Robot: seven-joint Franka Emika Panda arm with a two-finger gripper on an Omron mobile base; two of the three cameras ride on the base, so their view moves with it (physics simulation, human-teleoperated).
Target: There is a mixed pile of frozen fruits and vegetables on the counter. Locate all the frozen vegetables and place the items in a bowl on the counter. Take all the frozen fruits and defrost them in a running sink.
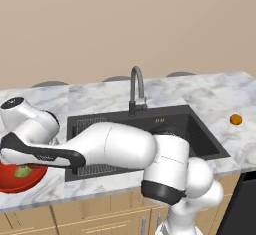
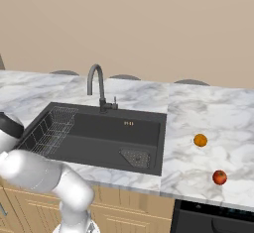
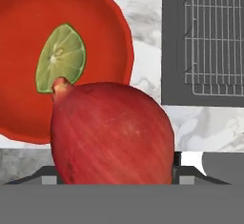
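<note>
Red onion [image 3: 112, 132], pinched in my gripper [image 3: 114, 173], hangs over the near rim of the red bowl [image 3: 28, 18] beside the lime wedge [image 3: 61, 57].

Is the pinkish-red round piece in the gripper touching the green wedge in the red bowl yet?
Cannot tell. In the hand view the pinkish-red round piece overlaps the green wedge lying in the glossy red bowl, but that angle shows neither contact nor a gap.

Pinkish-red onion [image 3: 112, 132] sits between my fingers, above the red bowl [image 3: 28, 18] rim. Green wedge [image 3: 61, 57] lies flat inside the bowl. Orange ball [image 2: 200, 140] and small red ball [image 2: 220, 177] are on the counter [image 2: 218, 113], right of the sink [image 2: 104, 133].
</note>
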